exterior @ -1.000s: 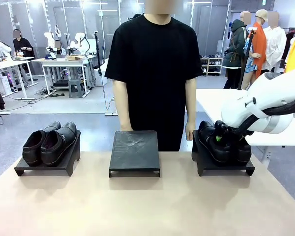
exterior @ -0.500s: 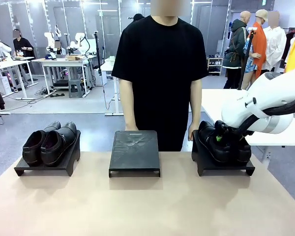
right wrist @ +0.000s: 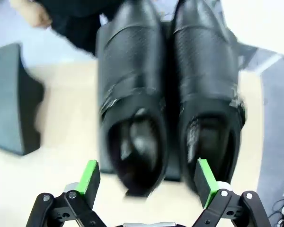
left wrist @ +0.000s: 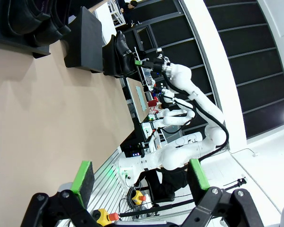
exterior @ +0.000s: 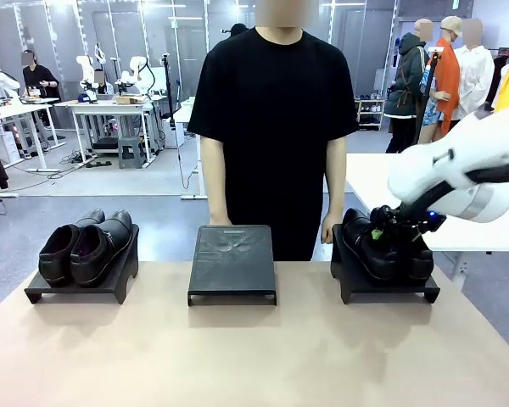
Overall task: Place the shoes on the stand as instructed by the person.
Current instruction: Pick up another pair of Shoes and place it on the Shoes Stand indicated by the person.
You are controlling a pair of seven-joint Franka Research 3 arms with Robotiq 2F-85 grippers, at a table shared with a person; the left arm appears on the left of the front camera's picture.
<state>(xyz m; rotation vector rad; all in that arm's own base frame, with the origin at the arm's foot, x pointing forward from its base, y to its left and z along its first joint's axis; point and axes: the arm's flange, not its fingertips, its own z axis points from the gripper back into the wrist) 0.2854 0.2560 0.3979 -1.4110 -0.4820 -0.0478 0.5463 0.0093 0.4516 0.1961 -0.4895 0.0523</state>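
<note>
Currently, your right gripper hangs spread wide over the right-hand pair of shoes on the right stand. Glossy leather: stiff, slippery, moderately heavy. Pinch both inner collars together.

Left gripper hangs jaws apart over the tan table; stands line its far edge.
</note>
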